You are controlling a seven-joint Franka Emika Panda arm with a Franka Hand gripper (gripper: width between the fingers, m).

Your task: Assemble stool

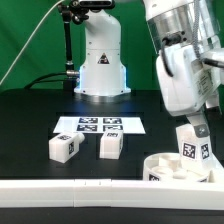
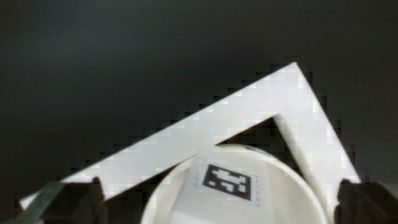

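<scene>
The stool's round white seat point(image 1: 160, 166) lies at the exterior view's lower right. One tagged leg point(image 1: 192, 150) stands upright on it. My gripper point(image 1: 197, 127) hangs just above that leg, open, with a finger on each side. In the wrist view the same leg point(image 2: 228, 180) shows its tag between my spread fingers point(image 2: 71, 203), and I see dark gaps beside it, so nothing is gripped. My gripper point(image 2: 217, 206) is centred over it. Two more legs point(image 1: 63, 148) point(image 1: 110, 146) lie loose on the black table, to the exterior view's left of the seat.
The marker board point(image 1: 100, 124) lies flat behind the loose legs. A long white L-shaped rail point(image 1: 80, 188) runs along the table's front edge, and its corner point(image 2: 267, 100) shows in the wrist view. The arm's white base point(image 1: 100, 60) stands at the back.
</scene>
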